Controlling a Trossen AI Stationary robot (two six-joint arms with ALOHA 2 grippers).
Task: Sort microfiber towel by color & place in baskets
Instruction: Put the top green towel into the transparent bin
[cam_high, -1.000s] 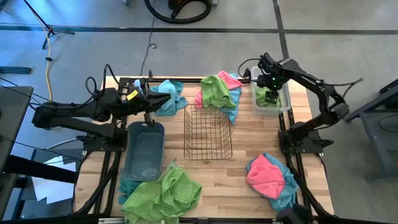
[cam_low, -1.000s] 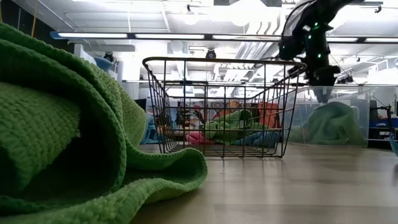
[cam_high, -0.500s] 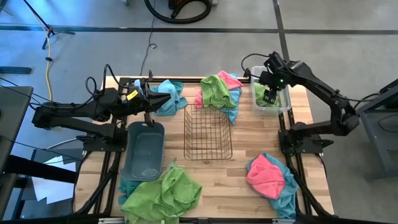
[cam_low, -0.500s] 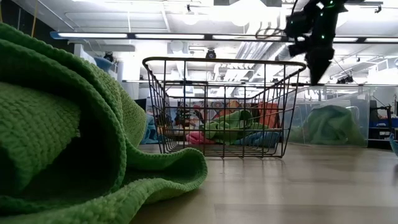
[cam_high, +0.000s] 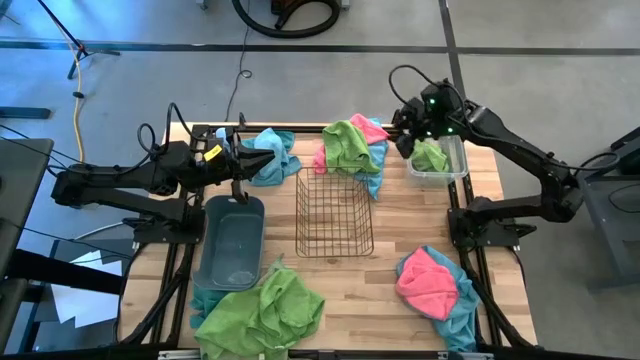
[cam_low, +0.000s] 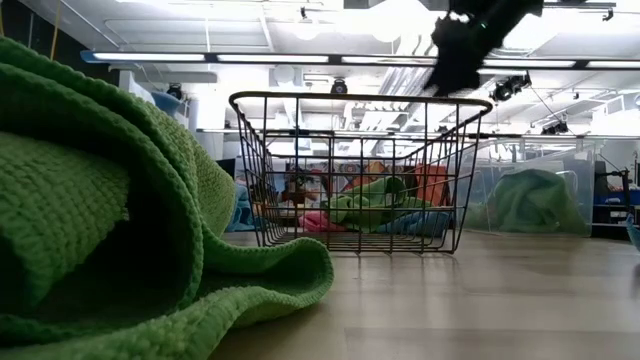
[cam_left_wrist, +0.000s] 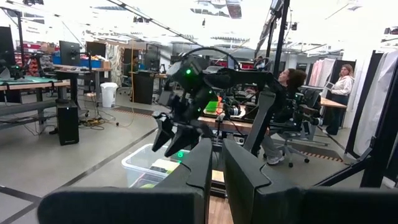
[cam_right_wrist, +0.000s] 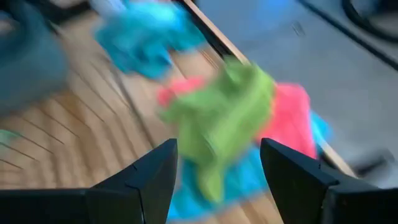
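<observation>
Microfiber towels lie in heaps: green, pink and teal at the far middle (cam_high: 352, 148), pink on teal at the near right (cam_high: 435, 285), green at the near left (cam_high: 260, 315), and one teal towel (cam_high: 275, 150) at the far left. A green towel (cam_high: 431, 157) lies in the clear bin (cam_high: 455, 172). My right gripper (cam_high: 405, 137) hangs open in the air between that bin and the far heap (cam_right_wrist: 224, 118), holding nothing. My left gripper (cam_left_wrist: 214, 168) is shut and empty, held level above the teal towel.
The copper wire basket (cam_high: 335, 212) stands mid-table, with nothing in it. The dark grey-blue tub (cam_high: 232, 240) sits to its left. In the low view the green heap (cam_low: 120, 220) fills the foreground. People sit at desks (cam_left_wrist: 292, 81) in the room beyond.
My right gripper has risen out of the clear bin and swung toward the table's left, toward the far heap. It has tipped from pointing down to slanting and has stayed open. The green towel has stayed in the bin.
</observation>
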